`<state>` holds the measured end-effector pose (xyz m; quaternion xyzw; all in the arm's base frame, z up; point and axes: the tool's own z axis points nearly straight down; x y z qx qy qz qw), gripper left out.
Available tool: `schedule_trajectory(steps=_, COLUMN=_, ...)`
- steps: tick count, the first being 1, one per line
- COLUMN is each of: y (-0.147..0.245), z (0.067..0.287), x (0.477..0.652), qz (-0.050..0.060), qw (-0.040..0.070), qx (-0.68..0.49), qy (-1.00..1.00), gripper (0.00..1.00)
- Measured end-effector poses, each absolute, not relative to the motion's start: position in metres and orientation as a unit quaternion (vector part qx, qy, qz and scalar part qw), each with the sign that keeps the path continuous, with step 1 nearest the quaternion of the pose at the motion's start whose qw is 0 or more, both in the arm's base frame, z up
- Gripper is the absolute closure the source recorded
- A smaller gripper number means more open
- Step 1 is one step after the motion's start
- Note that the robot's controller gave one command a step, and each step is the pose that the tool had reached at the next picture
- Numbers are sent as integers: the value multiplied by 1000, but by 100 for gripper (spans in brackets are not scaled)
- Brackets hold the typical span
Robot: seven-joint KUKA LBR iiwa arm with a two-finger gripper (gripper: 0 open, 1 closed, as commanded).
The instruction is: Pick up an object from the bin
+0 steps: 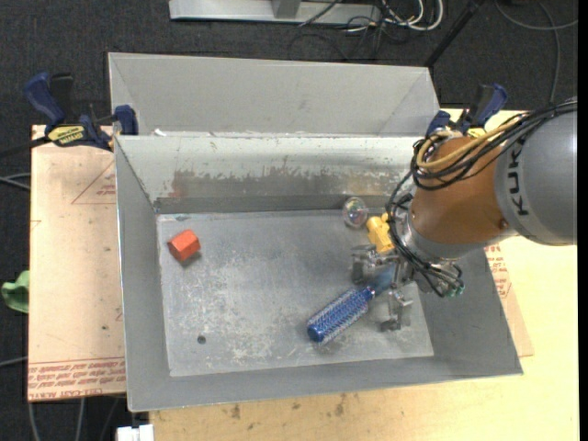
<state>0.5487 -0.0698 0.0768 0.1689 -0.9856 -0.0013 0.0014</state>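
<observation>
A blue bristly brush (pixel 340 315) lies slantwise on the bin floor at the lower right of middle. My gripper (pixel 379 292) is down at the brush's upper right end. It stands open, one finger (pixel 364 266) above that end and the other (pixel 395 317) below it, so the brush's tip sits in the gap. A small yellow piece (pixel 378 231) with a clear round ball (pixel 354 213) lies just behind the gripper, near the back wall.
A small orange-red block (pixel 185 245) rests alone at the far left of the floor. A tiny dark speck (pixel 201 340) lies near the front left. The arm with its orange cover and cables hangs over the bin's right side.
</observation>
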Motion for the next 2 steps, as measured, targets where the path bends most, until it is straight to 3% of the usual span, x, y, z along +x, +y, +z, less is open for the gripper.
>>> schedule_trajectory(steps=1, y=-70, z=78, x=550, qz=-1, qw=0, qx=170, qy=-985, gripper=100)
schedule_trajectory(steps=2, y=-65, z=245, x=577, qz=1, qw=-6, qx=171, qy=-985, gripper=100)
